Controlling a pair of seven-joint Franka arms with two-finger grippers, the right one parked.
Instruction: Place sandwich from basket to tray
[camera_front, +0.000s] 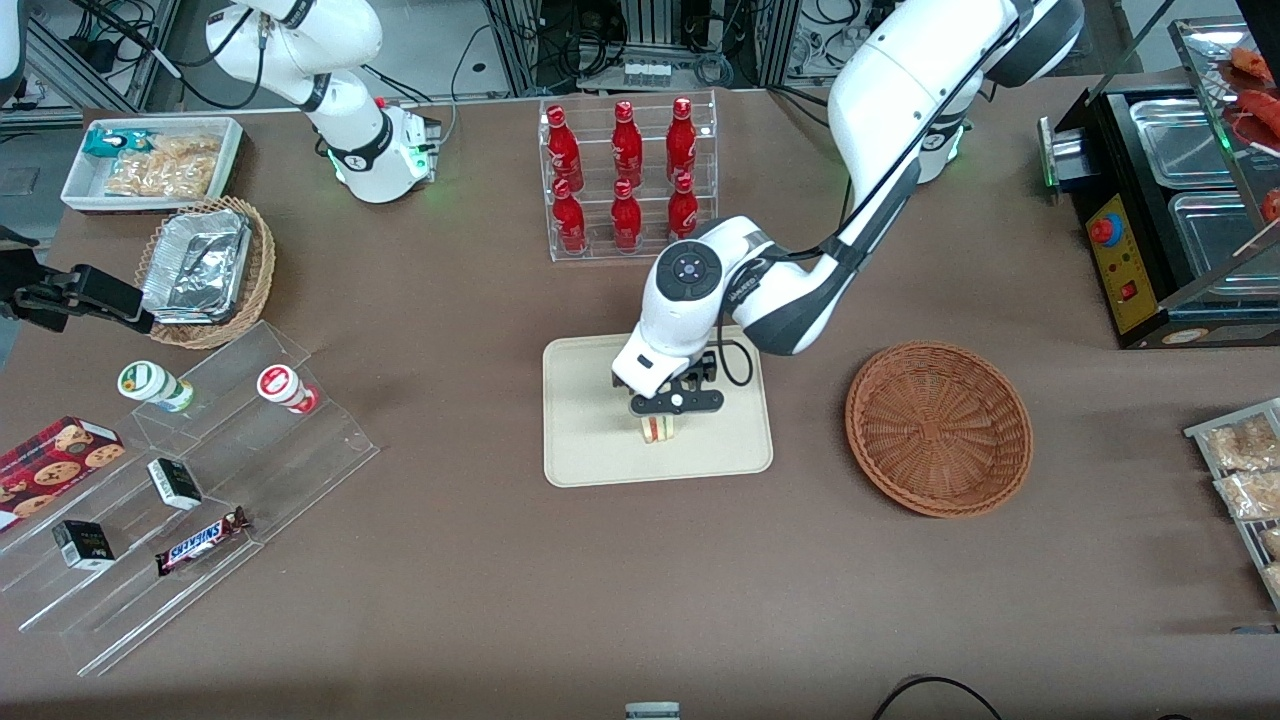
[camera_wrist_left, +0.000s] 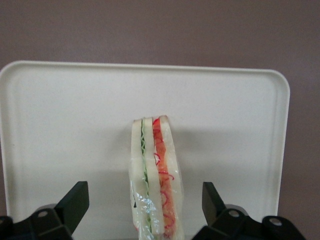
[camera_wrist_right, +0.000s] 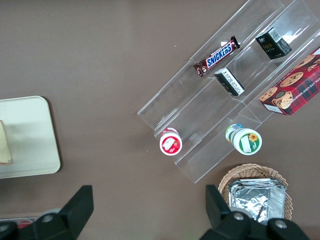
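Arm: reaching down over the tray (camera_front: 590, 440).
Gripper (camera_front: 675, 404): low above the tray, spread wide, gripping nothing.
Sandwich (camera_front: 658, 429): on the tray, below the fingers (camera_wrist_left: 75, 202), touching neither.
Basket (camera_front: 938, 427): beside the tray, toward the working arm's end.
Wrist view: filling layers on edge, clear gaps either side.

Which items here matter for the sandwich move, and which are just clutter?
Job: sandwich standing on the tray; empty basket; gripper open above the sandwich.
Clutter: red bottles, Snickers bar, cookie box, foil containers.
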